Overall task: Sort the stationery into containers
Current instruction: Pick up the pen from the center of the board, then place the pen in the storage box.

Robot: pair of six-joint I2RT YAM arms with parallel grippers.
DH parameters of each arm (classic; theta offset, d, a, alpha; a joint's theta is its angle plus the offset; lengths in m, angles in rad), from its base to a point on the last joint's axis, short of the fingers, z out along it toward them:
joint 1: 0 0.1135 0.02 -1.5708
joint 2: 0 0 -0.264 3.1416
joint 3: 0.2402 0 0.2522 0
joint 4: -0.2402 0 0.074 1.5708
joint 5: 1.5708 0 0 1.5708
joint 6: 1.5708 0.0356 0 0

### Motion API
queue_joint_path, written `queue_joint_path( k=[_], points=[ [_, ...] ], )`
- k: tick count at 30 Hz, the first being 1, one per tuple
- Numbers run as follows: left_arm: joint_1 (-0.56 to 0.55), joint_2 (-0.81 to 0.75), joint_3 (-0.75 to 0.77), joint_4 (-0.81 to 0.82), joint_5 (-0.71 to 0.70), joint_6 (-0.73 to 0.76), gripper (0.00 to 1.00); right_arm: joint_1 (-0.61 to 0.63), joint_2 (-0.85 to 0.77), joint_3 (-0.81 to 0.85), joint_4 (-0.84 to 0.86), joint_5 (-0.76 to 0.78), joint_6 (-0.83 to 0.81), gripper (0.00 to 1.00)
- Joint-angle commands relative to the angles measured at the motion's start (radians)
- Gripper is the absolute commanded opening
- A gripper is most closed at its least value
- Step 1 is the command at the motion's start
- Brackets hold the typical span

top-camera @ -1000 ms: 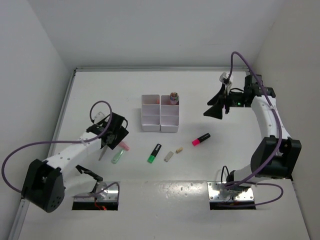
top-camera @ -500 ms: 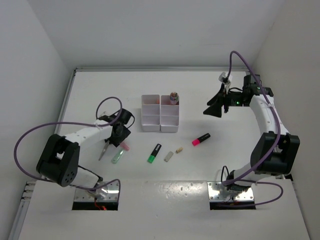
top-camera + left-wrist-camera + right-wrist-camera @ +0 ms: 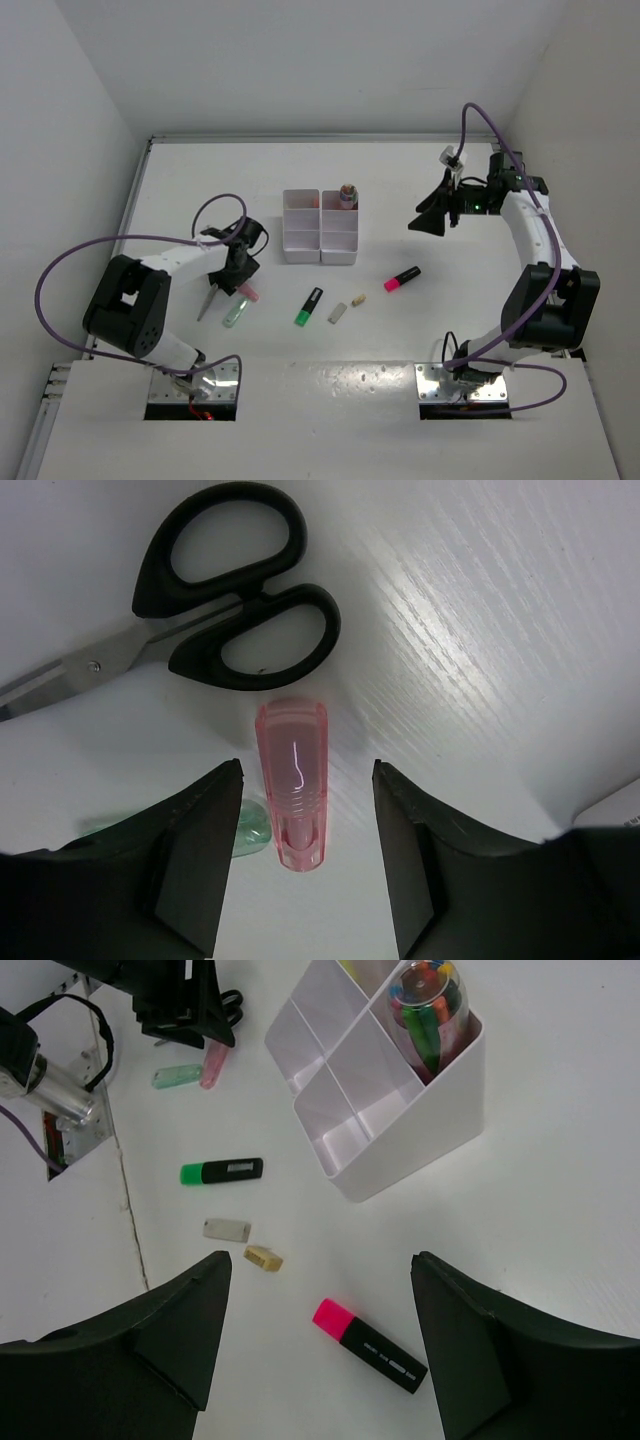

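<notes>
My left gripper (image 3: 240,277) is open, low over the table, its jaws either side of a pink pen (image 3: 292,780) without touching it. Black-handled scissors (image 3: 215,600) lie just beyond it and a green pen (image 3: 240,830) beside it. The white organiser (image 3: 320,227) stands mid-table with a jar of coloured items (image 3: 430,1005) in one back compartment. A green highlighter (image 3: 308,306), a grey eraser (image 3: 337,313), a beige eraser (image 3: 358,300) and a pink highlighter (image 3: 402,278) lie in front of it. My right gripper (image 3: 432,217) is open and empty, raised to the organiser's right.
White walls close the table in on the left, back and right. The arm bases and metal mounting plates (image 3: 190,385) sit at the near edge. A purple cable (image 3: 150,240) loops over the left arm.
My left arm has swung from above the pens down and forward, so its open jaws now straddle the pink pen. The right arm has barely moved.
</notes>
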Motion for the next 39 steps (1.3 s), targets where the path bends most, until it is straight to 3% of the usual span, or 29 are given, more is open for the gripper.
queue_joint_path(
  k=[1,7,13,17,22,23,24,25,26,28,29,31,34,35,39],
  points=[
    [0.015,0.024,0.021,-0.005,0.001,0.013,0.59,-0.011,-0.02,0.006,0.008,-0.041,-0.017,0.73],
    [0.015,0.066,0.03,0.018,0.01,0.023,0.51,-0.02,-0.02,0.006,0.008,-0.05,-0.017,0.73],
    [0.015,0.088,0.041,0.018,0.02,0.041,0.3,-0.029,-0.02,0.006,-0.011,-0.06,-0.036,0.73],
    [0.015,0.045,0.072,0.018,0.055,0.084,0.1,-0.029,-0.02,0.006,-0.02,-0.06,-0.036,0.73],
    [-0.072,-0.063,0.245,0.018,0.057,0.254,0.0,-0.029,-0.02,0.006,-0.029,-0.06,-0.054,0.73],
    [-0.082,-0.075,0.314,0.018,0.034,0.274,0.0,-0.029,-0.011,0.006,-0.029,-0.06,-0.054,0.66],
    [-0.091,-0.075,0.345,0.018,0.02,0.291,0.0,-0.029,-0.011,0.018,-0.061,-0.06,-0.071,0.5],
    [-0.105,-0.075,0.377,0.018,0.003,0.312,0.0,-0.029,0.012,0.027,-0.079,-0.069,-0.089,0.03],
    [-0.105,-0.058,0.429,0.029,-0.008,0.328,0.0,-0.029,0.012,0.027,-0.089,-0.069,-0.099,0.0],
    [-0.115,-0.029,0.48,0.055,-0.017,0.328,0.0,-0.029,0.027,0.05,-0.113,-0.069,-0.108,0.0],
    [-0.131,-0.014,0.5,0.081,-0.017,0.373,0.0,-0.029,0.039,0.05,-0.122,-0.069,-0.108,0.22],
    [-0.161,0.033,0.544,0.162,-0.043,0.417,0.0,-0.029,0.039,0.05,-0.133,-0.069,-0.126,0.56],
    [-0.197,0.081,0.555,0.316,-0.036,0.587,0.0,-0.029,0.039,0.05,-0.133,-0.078,-0.148,0.6],
    [-0.197,0.081,0.546,0.361,-0.007,0.706,0.0,-0.029,0.039,0.05,-0.133,-0.078,-0.148,0.6],
    [-0.226,0.034,0.372,0.663,0.19,0.932,0.0,-0.029,0.039,0.05,-0.159,-0.087,-0.186,0.6]
  ],
)
